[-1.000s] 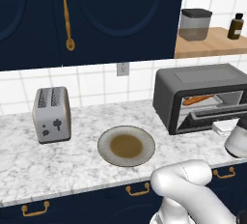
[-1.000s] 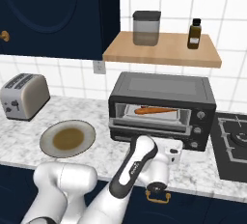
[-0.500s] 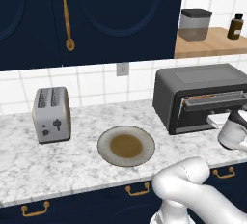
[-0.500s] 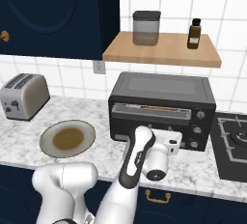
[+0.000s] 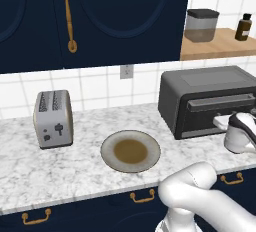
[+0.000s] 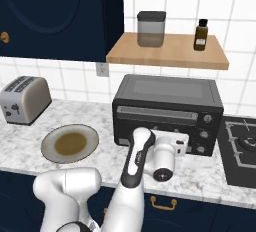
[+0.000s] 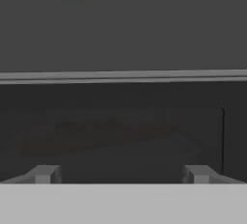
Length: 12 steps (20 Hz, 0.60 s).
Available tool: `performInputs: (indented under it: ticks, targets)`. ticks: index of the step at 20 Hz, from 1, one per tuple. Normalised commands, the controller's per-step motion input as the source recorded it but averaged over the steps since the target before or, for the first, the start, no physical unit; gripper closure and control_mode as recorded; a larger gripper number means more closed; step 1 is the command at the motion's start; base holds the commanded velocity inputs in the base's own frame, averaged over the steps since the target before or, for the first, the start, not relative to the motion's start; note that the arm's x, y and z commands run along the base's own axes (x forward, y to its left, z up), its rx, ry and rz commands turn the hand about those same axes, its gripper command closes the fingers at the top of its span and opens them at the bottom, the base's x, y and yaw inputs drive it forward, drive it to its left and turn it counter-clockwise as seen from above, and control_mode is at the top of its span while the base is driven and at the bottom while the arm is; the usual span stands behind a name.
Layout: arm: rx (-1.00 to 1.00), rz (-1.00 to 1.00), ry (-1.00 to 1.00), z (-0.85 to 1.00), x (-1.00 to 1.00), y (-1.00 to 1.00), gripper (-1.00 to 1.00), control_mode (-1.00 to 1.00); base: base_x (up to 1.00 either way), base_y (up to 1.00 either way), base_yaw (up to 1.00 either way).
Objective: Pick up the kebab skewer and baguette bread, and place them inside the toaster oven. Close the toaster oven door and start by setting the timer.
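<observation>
Marble-patterned counter point(image 5: 85, 141) carried, from its left end to its right, a silver toaster point(image 5: 52, 118), a plate point(image 5: 130, 151) near the front edge, and the toaster oven point(image 6: 167, 113) at the right end against the tiled wall. The toaster oven door point(image 6: 155, 126) was seen raised flush against the front, with its bar handle near the top. Dim shapes were visible behind the window in the hand view; the kebab skewer and baguette bread could not be identified with certainty. The gripper point(image 7: 120, 174) was held directly before the door, its jaws spread wide with nothing between them. The timer step was judged to remain. For this step, the hand should be shifted right to the side knobs point(image 6: 203, 134), the jaws centred on the timer knob, closed squarely, then rotated without slipping.
</observation>
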Motion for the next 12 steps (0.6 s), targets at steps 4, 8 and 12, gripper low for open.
performInputs:
  ticks: [4,8,12]
  targets:
    - [0.00,0.00,0.02,0.03,-0.03,-0.02,-1.00,-1.00,0.00,0.00,0.00]
    - [0.00,0.00,0.04,0.09,-0.30,-0.19,-1.00,-1.00,0.00,0.00,0.00]
    - [0.00,0.00,0.05,0.01,-0.37,-0.26,-1.00,-1.00,0.00,0.00,0.00]
